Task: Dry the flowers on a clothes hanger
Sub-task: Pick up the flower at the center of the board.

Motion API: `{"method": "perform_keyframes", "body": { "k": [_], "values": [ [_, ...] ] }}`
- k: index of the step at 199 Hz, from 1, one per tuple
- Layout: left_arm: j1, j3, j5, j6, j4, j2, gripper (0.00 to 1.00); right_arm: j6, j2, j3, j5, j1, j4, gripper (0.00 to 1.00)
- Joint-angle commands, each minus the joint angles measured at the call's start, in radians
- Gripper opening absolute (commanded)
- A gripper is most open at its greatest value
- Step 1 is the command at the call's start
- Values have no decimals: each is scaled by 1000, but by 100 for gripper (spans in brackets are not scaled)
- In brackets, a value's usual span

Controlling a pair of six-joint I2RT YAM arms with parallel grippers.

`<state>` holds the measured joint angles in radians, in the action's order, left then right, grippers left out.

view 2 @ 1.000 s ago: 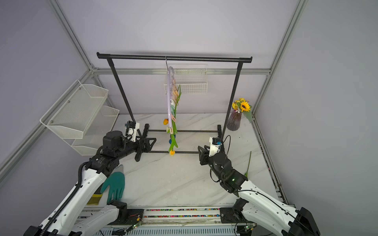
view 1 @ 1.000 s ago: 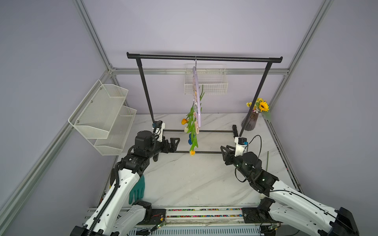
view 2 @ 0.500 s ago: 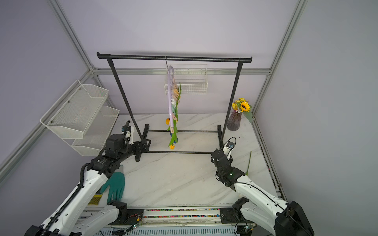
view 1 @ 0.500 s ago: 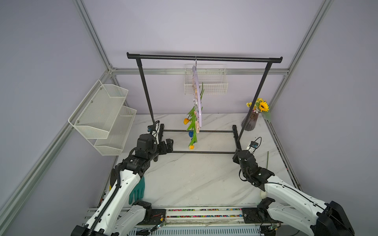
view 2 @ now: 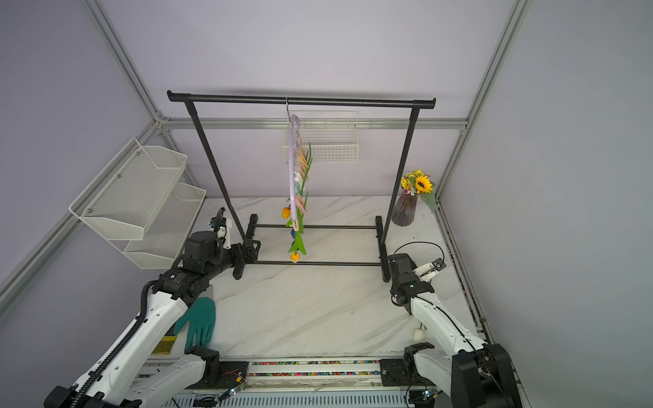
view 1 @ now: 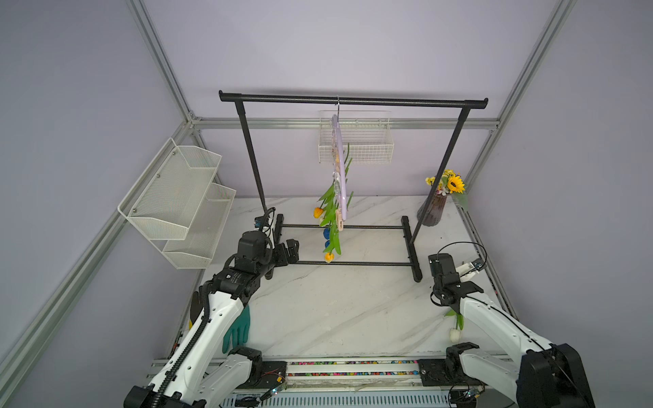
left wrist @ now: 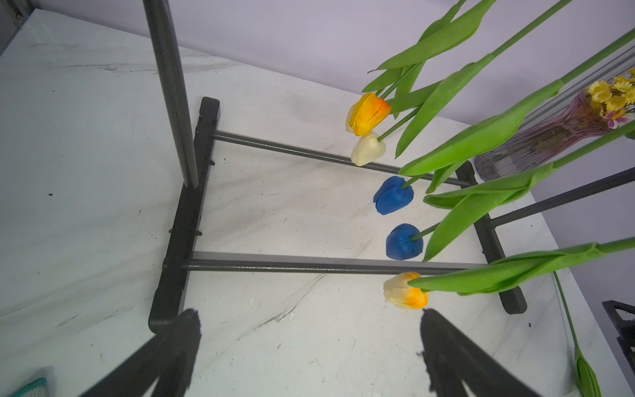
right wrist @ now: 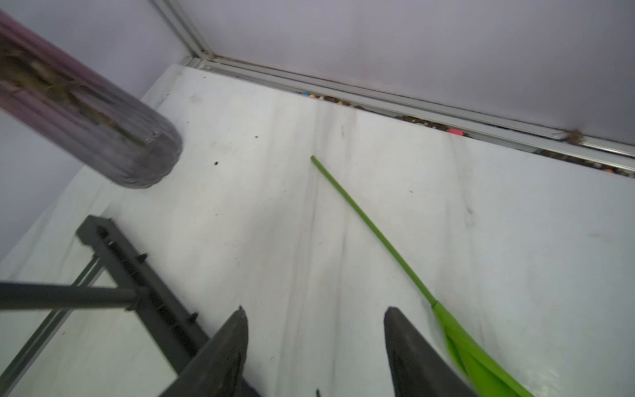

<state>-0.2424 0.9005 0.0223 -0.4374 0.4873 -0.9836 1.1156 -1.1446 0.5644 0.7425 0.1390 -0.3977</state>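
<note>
The clothes hanger (view 1: 340,169) hangs by its hook from the top bar of the black rack (view 1: 353,101), turned crosswise to that bar, so both top views catch it edge-on with its long axis running back to front; the hung flowers (view 1: 330,212) drop from its clothespins with stems up and heads down, and the left wrist view shows five heads in a row, orange (left wrist: 369,113), cream, two blue and a pale orange one lowest, all clear of the table (view 1: 335,311)

One loose tulip (right wrist: 371,230) lies flat near the table's right edge; its bare stem end points toward the back, in the direction of the vase (view 1: 433,212), and its white head (view 1: 454,333) points toward the front edge, partly under the right arm

The right tool (right wrist: 316,311) is low over the table with fingers apart and nothing between them; the stem lies just outside one finger and the rack's right foot (right wrist: 137,268) just outside the other; the left tool (left wrist: 309,314) stands wide apart and unloaded beside the rack's left foot, near the lowest head

Open marble spreads from the rack's front rail to the front edge; a green glove (view 1: 238,328) lies at the left edge under the left arm
</note>
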Motion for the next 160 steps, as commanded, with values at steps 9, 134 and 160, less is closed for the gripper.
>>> {"method": "perform_keyframes", "body": {
  "k": [9, 134, 160],
  "values": [
    [6, -1, 14, -23, -36, -8, 100, 190, -154, 109, -2, -135, -220, 63],
    [6, 0, 16, -23, -18, 8, 100, 235, -379, 175, -161, -224, -256, 54],
    [6, 2, 17, -23, -21, 13, 100, 243, -385, 167, -180, -228, -257, 49]
  ]
}}
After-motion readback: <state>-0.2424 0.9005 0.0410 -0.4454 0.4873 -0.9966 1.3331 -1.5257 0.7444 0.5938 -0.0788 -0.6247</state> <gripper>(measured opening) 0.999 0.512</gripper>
